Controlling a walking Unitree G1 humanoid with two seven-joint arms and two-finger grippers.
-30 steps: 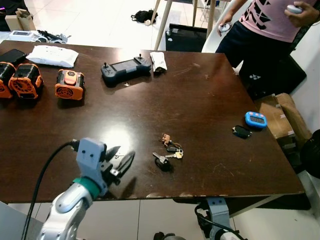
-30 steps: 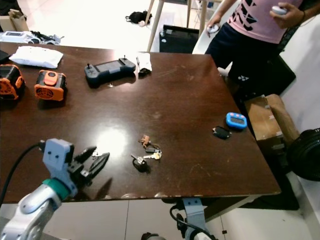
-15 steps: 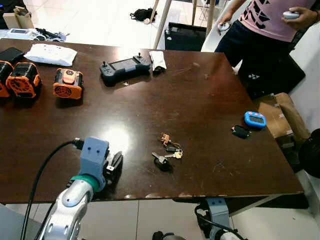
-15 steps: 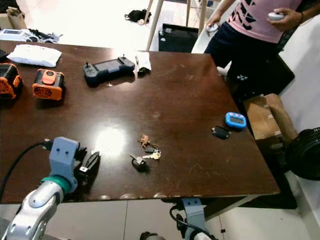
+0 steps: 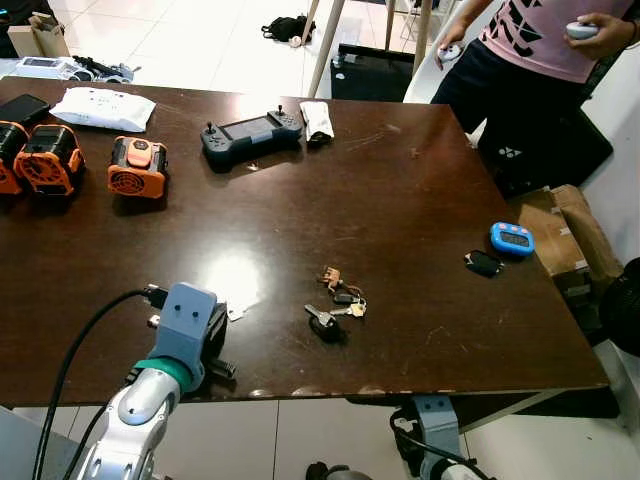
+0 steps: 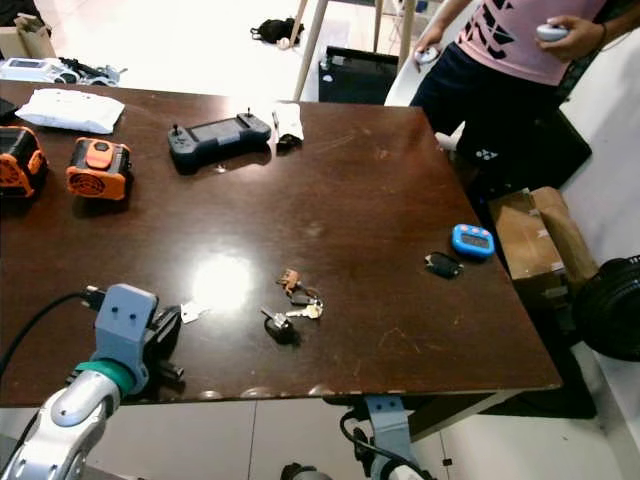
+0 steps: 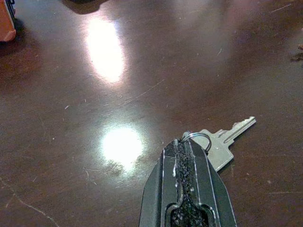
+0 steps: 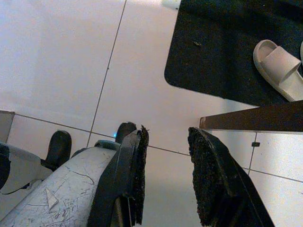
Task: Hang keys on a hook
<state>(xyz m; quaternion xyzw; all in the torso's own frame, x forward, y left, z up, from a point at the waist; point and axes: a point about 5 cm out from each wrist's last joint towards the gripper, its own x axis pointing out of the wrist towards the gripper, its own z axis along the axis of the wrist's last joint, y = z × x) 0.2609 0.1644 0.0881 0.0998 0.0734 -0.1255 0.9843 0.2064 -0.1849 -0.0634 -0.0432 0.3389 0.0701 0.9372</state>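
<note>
Dark brown polished wood, scratched and glossy, makes up the large table [image 5: 400, 200], and ceiling light glares off it in a bright patch near the front edge. Beside that glare, the left gripper [image 7: 188, 142] presses down at the table's front-left part, its two black fingers [image 7: 165, 189] squeezed together with no gap, their tips touching the ring of a single silver key [image 7: 222, 142] that lies flat on the wood; whether the ring is actually pinched cannot be told. A bunch of keys with a black fob and a brown tag [image 5: 335, 300] lies on the table to the right of that key, well apart from the gripper. Toward the table's right edge sit a blue oval timer [image 5: 511, 239] and a small black fob [image 5: 484, 263]. At the table's far side rest a dark grey handheld controller [image 5: 250, 132] and a white folded pouch [image 5: 318, 120]; at its far-left part stand orange and black battery packs [image 5: 138, 167] and a white wipes packet [image 5: 103, 108]. Beyond the table's far-right corner stands a person in a pink shirt [image 5: 550, 35]. White floor tiles [image 5: 200, 40] surround the table. The right gripper [image 8: 165, 142] hangs below the table over the tiles, its pads clearly parted, near a black mat [image 8: 218, 47] with a pale sandal [image 8: 279, 66].
</note>
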